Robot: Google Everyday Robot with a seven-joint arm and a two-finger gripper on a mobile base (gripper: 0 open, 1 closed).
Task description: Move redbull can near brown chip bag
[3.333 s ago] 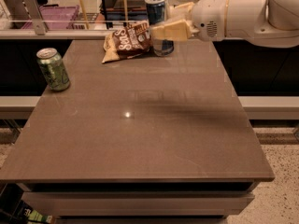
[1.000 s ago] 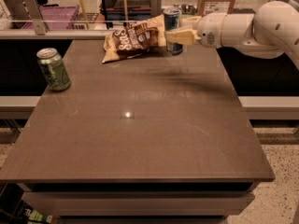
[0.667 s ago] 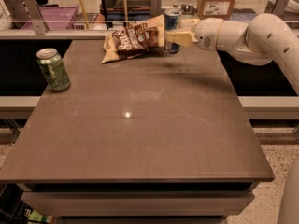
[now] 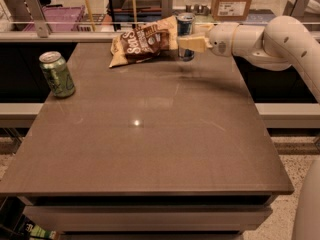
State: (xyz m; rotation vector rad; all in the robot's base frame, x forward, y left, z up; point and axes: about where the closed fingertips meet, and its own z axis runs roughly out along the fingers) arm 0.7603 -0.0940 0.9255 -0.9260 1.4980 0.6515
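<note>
Two cans are in view. We see the redbull can [image 4: 185, 24] upright, long axis vertical and silver top up, at the far edge just right of the brown chip bag [image 4: 142, 41]. The gripper [image 4: 184, 43] clasps its mid-body from the right, likely so it stays steady for placing. The green can [image 4: 57, 74] stands well apart on the left.

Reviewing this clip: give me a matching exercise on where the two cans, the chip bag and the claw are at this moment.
Things:
1. redbull can
2. brown chip bag
3. green can
4. claw

Places:
A. upright and alone near the table edge, on the left of the view
B. lying at the far edge, beside the slim can
C. reaching in from the right of the view, at the slim can
D. upright at the far edge, just right of the bag

Pairs: 1-D, 2-B, 3-A, 4-C
</note>
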